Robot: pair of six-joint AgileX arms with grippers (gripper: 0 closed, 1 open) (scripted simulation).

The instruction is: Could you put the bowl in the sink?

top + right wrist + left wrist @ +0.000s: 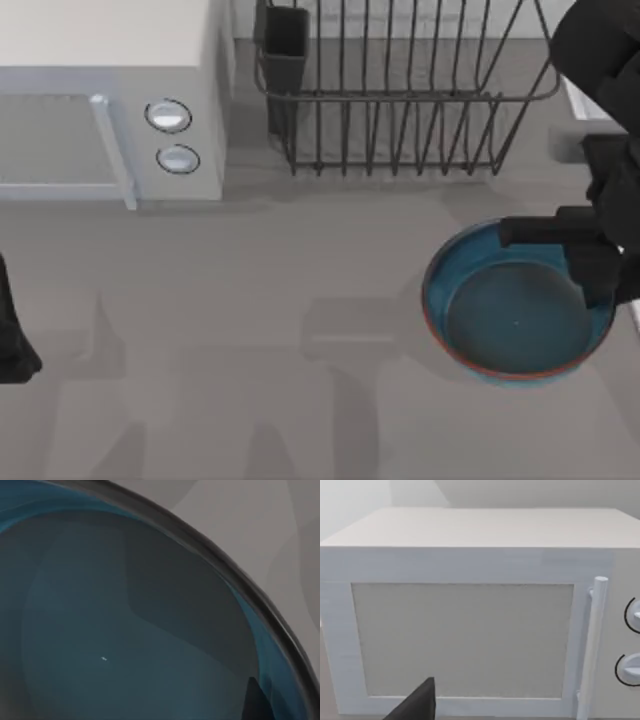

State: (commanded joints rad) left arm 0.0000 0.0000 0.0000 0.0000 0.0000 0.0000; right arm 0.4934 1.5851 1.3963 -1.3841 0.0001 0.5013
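The bowl (510,315) sits on the grey table (300,300) at the right, in front of the dish rack (400,100). The right tool (590,265) is over its far-right rim; whether it pinches the rim, I cannot tell. The left arm (15,340) is parked at the left edge.

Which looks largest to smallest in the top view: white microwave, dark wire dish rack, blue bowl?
1. Dark wire dish rack
2. White box-shaped microwave, cropped by the frame, so close to the rack and unsure
3. Round blue bowl with reddish-brown rim
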